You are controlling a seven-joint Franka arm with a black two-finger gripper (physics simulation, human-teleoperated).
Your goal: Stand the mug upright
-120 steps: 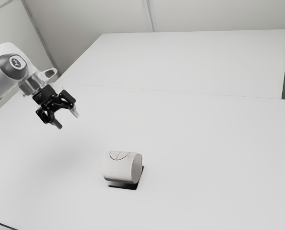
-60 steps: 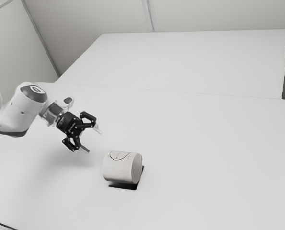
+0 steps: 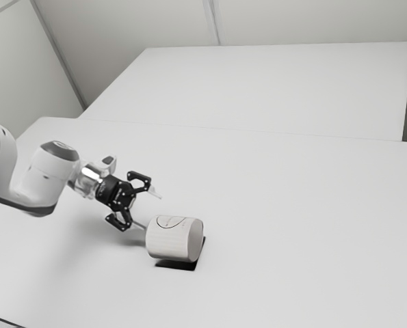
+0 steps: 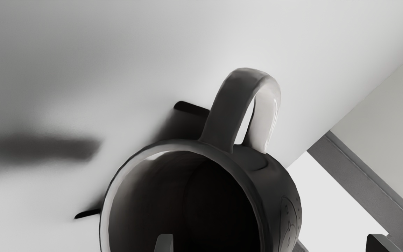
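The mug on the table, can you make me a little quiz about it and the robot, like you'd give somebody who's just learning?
1. True or false: the mug is standing upright on the table.
2. Which part of the mug faces the gripper? A) its base B) its open mouth C) its handle
3. Fill the gap: the gripper is ____, not shut.

Key: 1 false; 2 B; 3 open

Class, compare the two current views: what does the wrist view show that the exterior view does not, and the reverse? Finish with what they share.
Wrist view: the handle and dark open mouth of the mug.
Exterior view: the mug's closed base and the robot's arm.
Both: the mug lying sideways on the table, its printed drawing, the open gripper.
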